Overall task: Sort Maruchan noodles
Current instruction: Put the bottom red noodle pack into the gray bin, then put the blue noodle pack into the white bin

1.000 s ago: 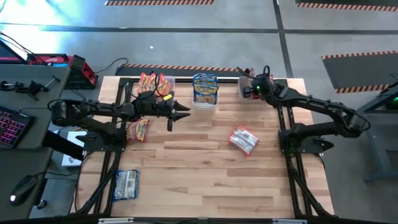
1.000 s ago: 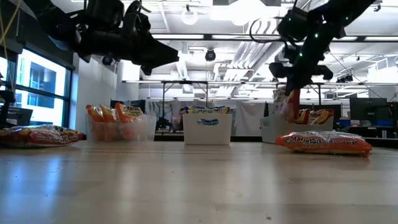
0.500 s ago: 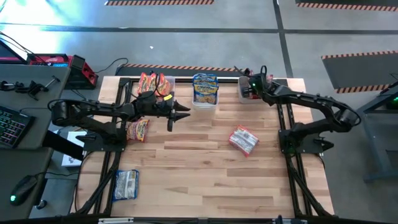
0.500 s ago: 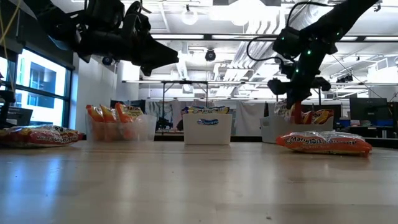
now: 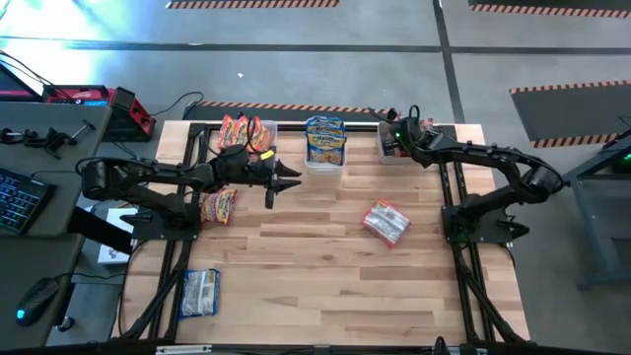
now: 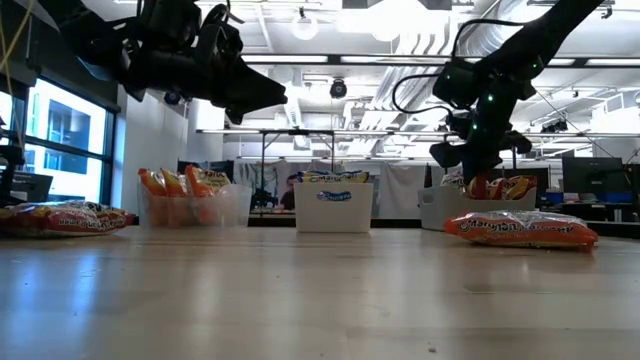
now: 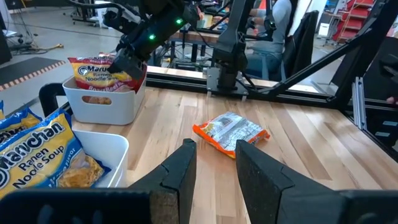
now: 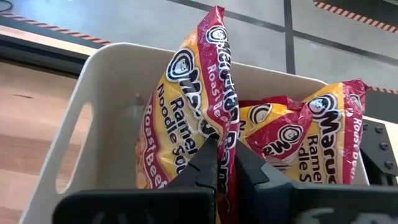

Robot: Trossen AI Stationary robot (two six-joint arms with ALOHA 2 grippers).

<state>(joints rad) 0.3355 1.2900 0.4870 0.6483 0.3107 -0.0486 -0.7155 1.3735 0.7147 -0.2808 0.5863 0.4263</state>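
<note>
My right jaws (image 8: pixel 225 163) pinch a red noodle packet (image 8: pixel 189 106) upright, apparently to stand it in the white bin (image 8: pixel 81 124).

3 bins (image 5: pixel 324 158) line the table's (image 5: pixel 325 286) far edge, packets in each; 1 packet (image 5: pixel 385 222) lies right of centre, 2 (image 5: pixel 218 205) near the left edge

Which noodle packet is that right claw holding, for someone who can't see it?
Look along the table's far edge for three bins; take the right one. The right gripper is shut on the packet standing there, red and yellow, marked roast beef. Its twin beside it stands free.
</note>
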